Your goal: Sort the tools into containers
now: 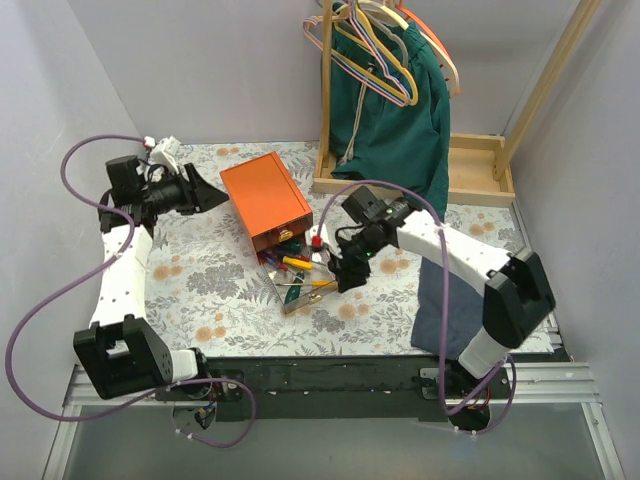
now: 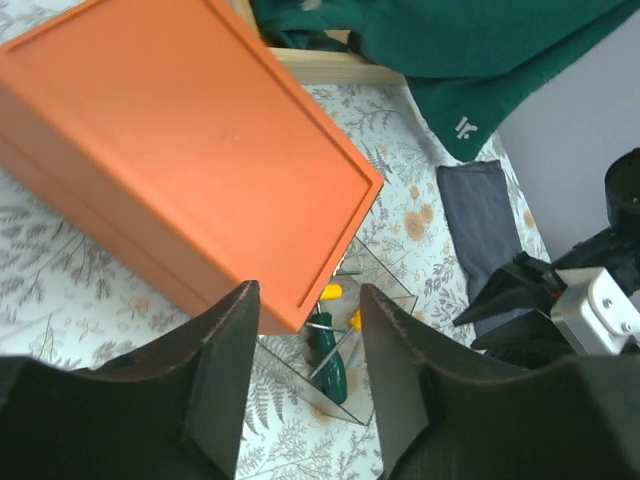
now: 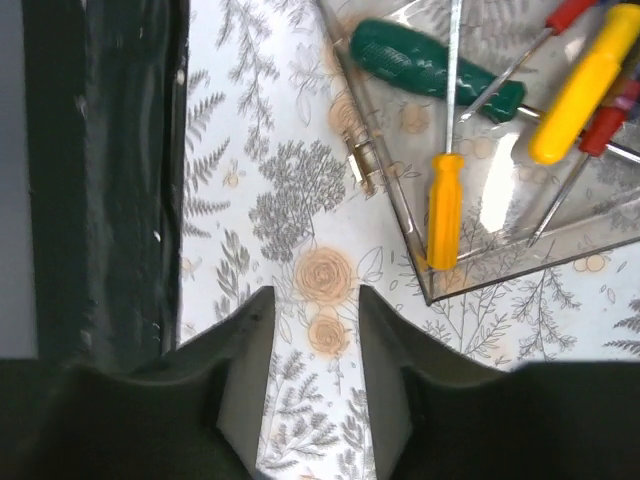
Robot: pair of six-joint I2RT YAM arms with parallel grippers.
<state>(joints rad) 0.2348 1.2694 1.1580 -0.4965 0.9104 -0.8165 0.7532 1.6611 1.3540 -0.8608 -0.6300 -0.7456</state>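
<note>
While both hands hang empty, we judge the sorting to be well along. Several tools lie in the clear drawer (image 3: 492, 205) pulled out of the orange cabinet (image 1: 262, 195). The cabinet sits mid-desk, a little toward the far edge, and the drawer points at the near edge of the desk (image 1: 200, 290).

Our left hand (image 1: 215, 192) hovers just beside the cabinet's left flank, fingers apart with nothing between them. We take it that it waits there to brace the box, so the cabinet does not slide when the drawer is pushed. Our right hand (image 3: 315, 295) sits low over the desk at the drawer's right side, fingers likewise apart and gripping nothing. From there it could fetch another tool or nudge the drawer.

The right wrist view sorts out what the top view leaves as a coloured jumble. It shows a green screwdriver (image 3: 432, 70), an orange one (image 3: 445, 210) along the drawer's wall, a yellow handle (image 3: 585, 85) and a red one (image 3: 605, 128), all inside. The left wrist view adds the cabinet's plain lid and near corner, with the drawer below it.

Only the top view shows the hangers (image 1: 375, 45) above the green garment (image 1: 390, 110) at the far right corner. It also shows a red speck (image 1: 318, 240) by the drawer; we cannot tell whether that lies inside.
</note>
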